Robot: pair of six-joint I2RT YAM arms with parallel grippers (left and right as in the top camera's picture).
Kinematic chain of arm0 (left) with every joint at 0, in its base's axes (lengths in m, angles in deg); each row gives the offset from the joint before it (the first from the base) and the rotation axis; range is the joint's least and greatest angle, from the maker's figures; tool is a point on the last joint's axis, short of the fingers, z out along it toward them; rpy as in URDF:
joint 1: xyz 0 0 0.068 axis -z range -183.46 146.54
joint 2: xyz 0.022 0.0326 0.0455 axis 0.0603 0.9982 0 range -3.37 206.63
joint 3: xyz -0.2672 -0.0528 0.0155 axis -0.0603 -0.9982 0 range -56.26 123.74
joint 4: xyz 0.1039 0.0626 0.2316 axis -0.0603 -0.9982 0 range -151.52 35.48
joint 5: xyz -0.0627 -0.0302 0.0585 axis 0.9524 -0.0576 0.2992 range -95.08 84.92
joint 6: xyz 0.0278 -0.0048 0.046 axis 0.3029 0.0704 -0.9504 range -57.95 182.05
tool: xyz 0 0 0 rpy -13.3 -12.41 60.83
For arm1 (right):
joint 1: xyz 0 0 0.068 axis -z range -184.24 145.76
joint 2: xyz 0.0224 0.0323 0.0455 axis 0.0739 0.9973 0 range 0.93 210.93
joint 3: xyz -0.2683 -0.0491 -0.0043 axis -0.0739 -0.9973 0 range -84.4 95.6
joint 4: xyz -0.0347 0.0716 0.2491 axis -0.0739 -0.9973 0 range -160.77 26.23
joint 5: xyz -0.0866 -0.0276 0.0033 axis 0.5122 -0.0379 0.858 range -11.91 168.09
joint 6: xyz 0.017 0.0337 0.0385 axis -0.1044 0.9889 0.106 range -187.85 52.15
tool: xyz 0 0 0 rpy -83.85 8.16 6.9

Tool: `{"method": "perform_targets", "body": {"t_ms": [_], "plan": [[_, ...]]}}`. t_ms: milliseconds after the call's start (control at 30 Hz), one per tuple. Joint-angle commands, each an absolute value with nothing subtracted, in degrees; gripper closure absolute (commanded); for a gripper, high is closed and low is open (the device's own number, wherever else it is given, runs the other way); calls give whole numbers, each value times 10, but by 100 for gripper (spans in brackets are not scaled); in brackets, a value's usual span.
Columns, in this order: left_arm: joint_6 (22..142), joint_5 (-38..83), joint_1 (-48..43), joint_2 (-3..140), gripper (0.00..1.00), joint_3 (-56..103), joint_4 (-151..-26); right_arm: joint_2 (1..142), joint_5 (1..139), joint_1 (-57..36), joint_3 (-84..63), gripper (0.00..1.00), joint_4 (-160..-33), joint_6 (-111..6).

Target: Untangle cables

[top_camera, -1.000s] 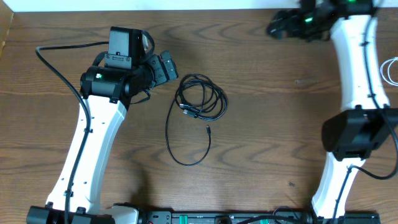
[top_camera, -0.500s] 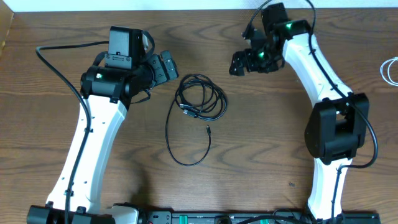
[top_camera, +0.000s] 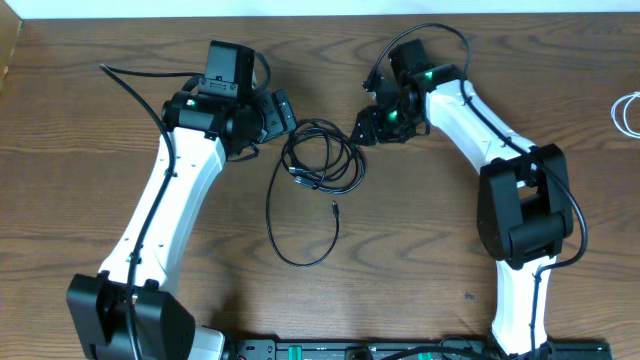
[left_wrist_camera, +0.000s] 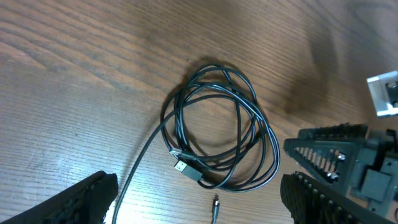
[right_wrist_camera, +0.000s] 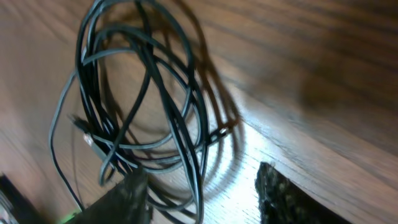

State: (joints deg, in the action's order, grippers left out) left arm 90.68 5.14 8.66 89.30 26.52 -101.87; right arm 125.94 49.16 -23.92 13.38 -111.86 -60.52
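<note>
A black cable [top_camera: 305,178] is lying in a loose coil of several overlapping turns on the wooden table [top_camera: 430,260], a little far of the middle and between the two arms. One strand is leaving the coil on its left side, curving toward the near edge and bending back up to a small plug [top_camera: 335,210] lying just near of the coil. A flat silver-tipped plug [left_wrist_camera: 185,168] is resting at the coil's near-left edge. The left gripper [top_camera: 281,111] is hovering just beside the far-left edge of the coil; in the left wrist view its fingers [left_wrist_camera: 78,200] are standing wide apart, with the black cable [left_wrist_camera: 166,127] lying on the table between and beyond them, and nothing is touching them. The right gripper [top_camera: 361,128] is hanging over the far-right edge of the coil. In the right wrist view the right gripper [right_wrist_camera: 202,190] is showing its two fingers [right_wrist_camera: 283,196] partly apart, and the outer turns of the black cable [right_wrist_camera: 186,124] are running down into the gap between them; I cannot tell whether either finger is touching a strand. A white cable [top_camera: 629,112] is lying well apart from all this, at the table's right edge, only partly in view.
</note>
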Motion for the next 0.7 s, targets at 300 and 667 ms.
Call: {"method": "perform_targets", "body": {"t_ms": [300, 667], "plan": [[917, 62, 89, 910, 11, 257, -1019, 1258, 481, -270, 72, 64, -1051, -601], [917, 62, 89, 910, 11, 257, -1020, 1249, 469, -274, 34, 99, -972, -581]]}}
